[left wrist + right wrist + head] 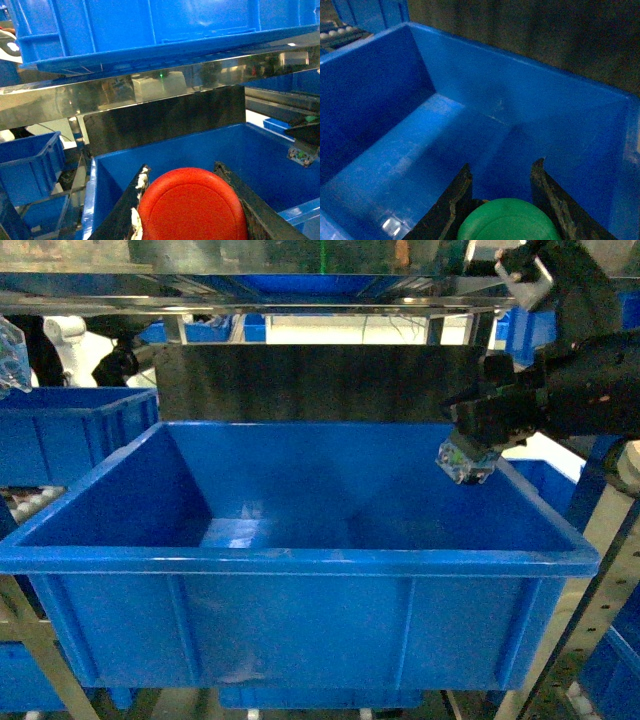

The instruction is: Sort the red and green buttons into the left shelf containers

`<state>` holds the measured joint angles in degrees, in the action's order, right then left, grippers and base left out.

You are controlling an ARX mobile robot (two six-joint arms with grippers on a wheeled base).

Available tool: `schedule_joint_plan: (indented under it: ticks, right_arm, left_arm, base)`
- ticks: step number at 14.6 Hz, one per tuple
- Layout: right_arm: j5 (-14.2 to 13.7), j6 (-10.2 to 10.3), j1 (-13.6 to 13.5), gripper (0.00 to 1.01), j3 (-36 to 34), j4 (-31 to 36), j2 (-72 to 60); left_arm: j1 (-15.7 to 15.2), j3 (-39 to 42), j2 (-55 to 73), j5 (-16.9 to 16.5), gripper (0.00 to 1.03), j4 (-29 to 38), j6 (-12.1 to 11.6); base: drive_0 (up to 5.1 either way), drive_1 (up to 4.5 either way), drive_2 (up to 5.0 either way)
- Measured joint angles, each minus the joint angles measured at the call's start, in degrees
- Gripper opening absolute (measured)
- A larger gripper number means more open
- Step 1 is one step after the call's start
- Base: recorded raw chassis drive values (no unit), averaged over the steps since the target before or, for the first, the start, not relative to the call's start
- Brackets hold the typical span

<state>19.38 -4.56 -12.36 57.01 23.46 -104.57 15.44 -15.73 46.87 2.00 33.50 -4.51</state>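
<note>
Blue bin (300,560) under right pincer (467,462); black panel (310,383) behind.

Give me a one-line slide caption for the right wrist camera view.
Right gripper holds the green button above the blue bin.

A: How open is the big blue bin (300,560)?

B: Its mouth is wide and open along the near rim and the left side. Inside, the sloping walls and floor lie bare in the right wrist view.

A: What stands in the way?

B: Behind the bin a dark panel (310,382) rises upright along its far rim and closes that side. Above the panel a shiny metal shelf rail (150,87) runs across, carrying another blue bin (150,25), so headroom over the far rim is low. The right gripper (466,462) hangs over the bin's far right corner. A smaller bin (70,430) sits just beside the left wall.
</note>
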Motion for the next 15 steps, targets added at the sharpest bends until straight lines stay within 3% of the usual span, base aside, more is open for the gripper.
schedule_joint_plan:
  ticks: [6,9,15]
  right_arm:
    - [-0.2,-4.0,0.1,0.31,4.2,-1.3,-7.1]
    - [0.0,-4.4,0.1,0.31,4.7,-2.6,-7.8]
    - [0.0,-4.6,0.4,0.97,4.9,-2.6,-7.8]
  left_arm:
    - [0.0,0.0,0.0,0.0,0.32,0.0,0.0]
    - [0.0,0.0,0.0,0.0,0.32,0.0,0.0]
    - [0.0,0.0,0.0,0.0,0.32,0.0,0.0]
  base:
    - [0.0,0.00,0.0]
    - [0.0,0.00,0.0]
    - [0.0,0.00,0.0]
